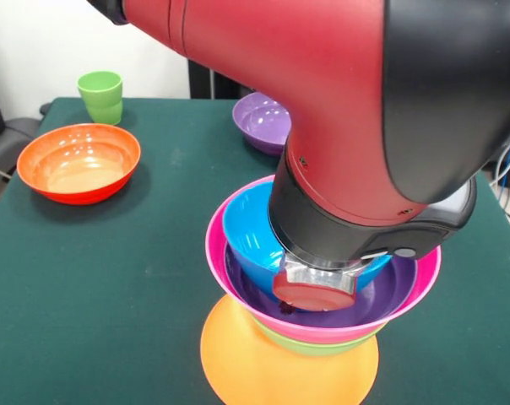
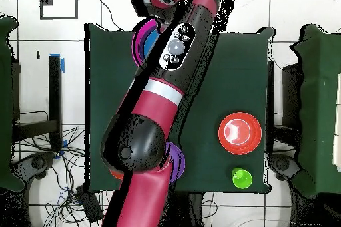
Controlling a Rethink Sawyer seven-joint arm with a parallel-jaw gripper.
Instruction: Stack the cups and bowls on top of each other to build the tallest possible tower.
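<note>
The tower stands at the near edge of the table: an upturned orange bowl as its base, a sliver of green bowl, then a pink bowl holding a purple bowl and a tilted blue bowl. My gripper reaches down into the blue bowl, mostly hidden by the wrist. A small red round part of my gripper shows right beneath it. The light-green cup stands upright far left. From overhead, the arm covers the tower except for a pink and blue edge.
A red-orange bowl sits open side up at the left, near the cup. Another purple bowl lies behind the tower, partly hidden by the arm. The arm spans the table.
</note>
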